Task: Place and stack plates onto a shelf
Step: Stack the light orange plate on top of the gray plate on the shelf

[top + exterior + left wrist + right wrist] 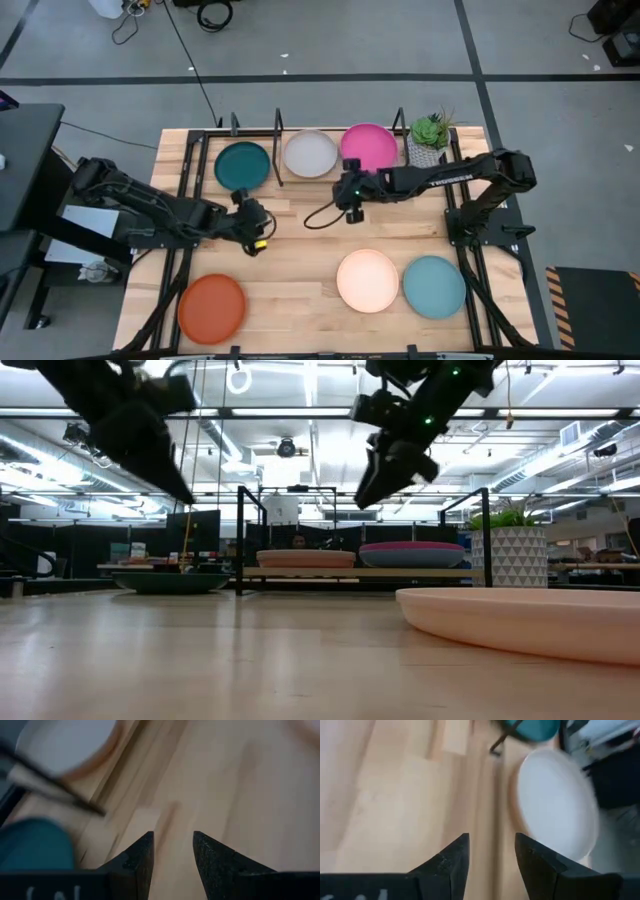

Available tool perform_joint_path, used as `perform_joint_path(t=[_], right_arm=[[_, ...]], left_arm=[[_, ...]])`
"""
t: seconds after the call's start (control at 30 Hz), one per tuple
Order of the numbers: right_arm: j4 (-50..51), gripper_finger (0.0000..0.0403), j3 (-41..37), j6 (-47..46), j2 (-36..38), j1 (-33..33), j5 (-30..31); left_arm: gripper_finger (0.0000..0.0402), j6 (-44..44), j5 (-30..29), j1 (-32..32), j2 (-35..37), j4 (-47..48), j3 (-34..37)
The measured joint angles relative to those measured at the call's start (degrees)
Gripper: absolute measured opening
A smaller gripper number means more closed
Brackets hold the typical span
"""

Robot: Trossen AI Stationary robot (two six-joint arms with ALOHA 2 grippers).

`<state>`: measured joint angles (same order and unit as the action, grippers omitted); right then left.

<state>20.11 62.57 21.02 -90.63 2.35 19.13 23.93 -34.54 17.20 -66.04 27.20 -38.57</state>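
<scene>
High view: the shelf (pixel 300 135) runs along the 12 o'clock edge of the table (pixel 300 300) and shows two plates side by side, the grey plate (pixel 310 153) in the middle and the magenta plate (pixel 368 146) toward 1 o'clock, beside a small potted plant (pixel 430 135). Four more lie on the bare wood: the dark teal plate toward 11 o'clock, the orange plate (pixel 211 307) at 7 o'clock, the cream plate (pixel 367 280) and the light teal plate (pixel 434 286) near 5 o'clock. The left gripper (pixel 262 240) hangs above the table just below the dark teal plate, fingers (pixel 142 857) slightly parted and empty. The right gripper (pixel 352 212) hangs in front of the magenta plate, fingers (pixel 455 860) likewise a little apart, holding nothing.
</scene>
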Motion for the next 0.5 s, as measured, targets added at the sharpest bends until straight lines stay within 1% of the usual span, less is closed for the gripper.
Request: perform_joint_path(t=[0.07,0.1,0.2,0.27,0.3,0.4,0.5], right_arm=[[3.2,0.0164,0.0,-3.2,0.5,-0.8,-1.8],[4.8,0.0164,0.0,-4.6,0.7,-1.3,-3.2],[8.7,0.0164,-0.4,-7.9,0.9,-2.6,-9.2],[9.5,0.0164,-1.6,-8.4,0.9,-3.4,-14.3],[9.5,0.0164,-2.5,-8.5,0.9,-3.8,-16.6],[9.4,0.0164,-4.9,-10.0,0.9,-5.1,-22.7],[9.7,0.0164,-6.8,-13.6,0.9,-6.4,-24.3]], left_arm=[[0.0144,1.7,1.9,-1.4,0.0,3.0,0.0],[0.0144,2.0,4.1,-1.9,0.0,3.6,0.0],[0.0143,0.4,14.2,-2.7,0.0,2.7,0.0],[0.0143,-0.5,19.0,-2.7,0.0,0.3,0.0],[0.0143,-0.9,20.0,-2.6,0.0,-1.4,0.0],[0.0143,-3.4,20.2,-2.2,0.0,-6.8,0.0],[0.0144,-6.6,20.2,-2.2,0.0,-10.1,0.0]])
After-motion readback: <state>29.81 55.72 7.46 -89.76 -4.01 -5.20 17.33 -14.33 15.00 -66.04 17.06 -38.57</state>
